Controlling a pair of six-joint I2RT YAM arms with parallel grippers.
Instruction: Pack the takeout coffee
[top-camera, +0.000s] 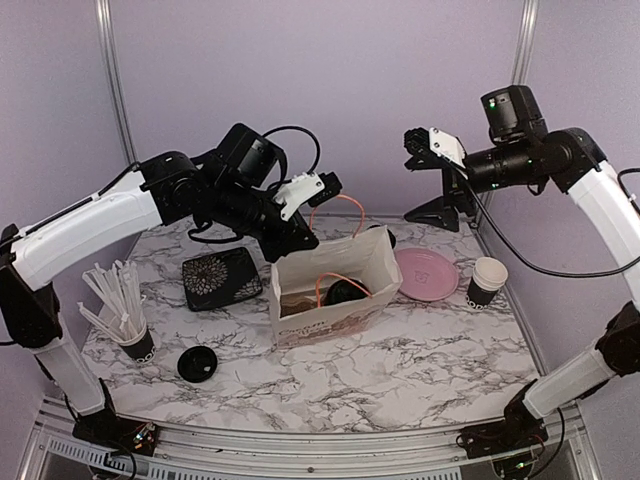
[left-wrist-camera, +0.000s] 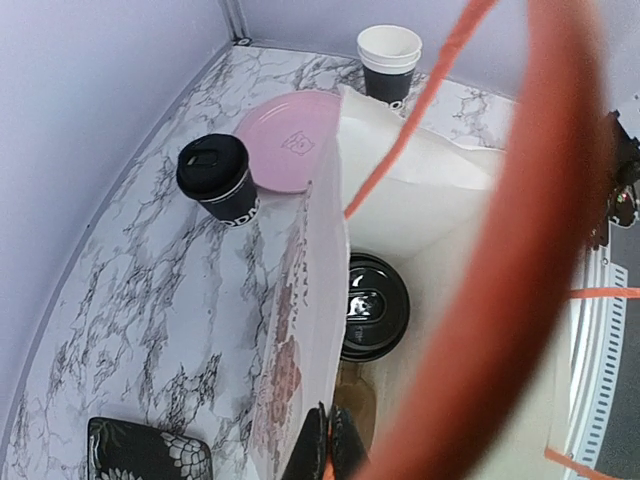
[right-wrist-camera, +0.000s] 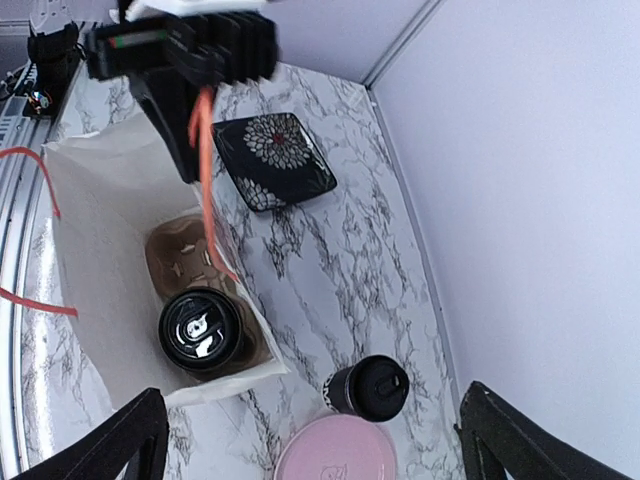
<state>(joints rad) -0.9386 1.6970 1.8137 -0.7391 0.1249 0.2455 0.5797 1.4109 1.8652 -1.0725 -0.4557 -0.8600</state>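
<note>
A white paper bag (top-camera: 325, 300) with orange cord handles is seen standing open at the middle of the marble-patterned table (top-camera: 400, 370). Its rim is pinched at the far-left corner by the left gripper (top-camera: 300, 238), whose jaws are pressed tight together on the paper wall.

Inside the bag, a small black paper cup with a round black plastic lid (right-wrist-camera: 200, 330) is seated upright in a brown cardboard carrier (right-wrist-camera: 185, 255), at the end of the bag nearer the round pink plate (left-wrist-camera: 290, 140). A second black lidded cup (left-wrist-camera: 220, 180) is seen upright on the table just behind the bag and beside the pink plate; whether cup and plate touch cannot be told. A third black paper cup (top-camera: 487, 280), without a lid and with its white inside showing, is placed to the right of the pink plate, near the table's right edge. A loose round black lid (top-camera: 197, 364) is laid flat on the table at the front left, near a black cup of white straws (top-camera: 130, 325).

A square black dish with white flower patterns (top-camera: 222, 278) is found to the left of the bag.

The right gripper (top-camera: 413, 150) is held high over the far right of the table, well apart from everything, with its jaws spread wide and nothing between them.
</note>
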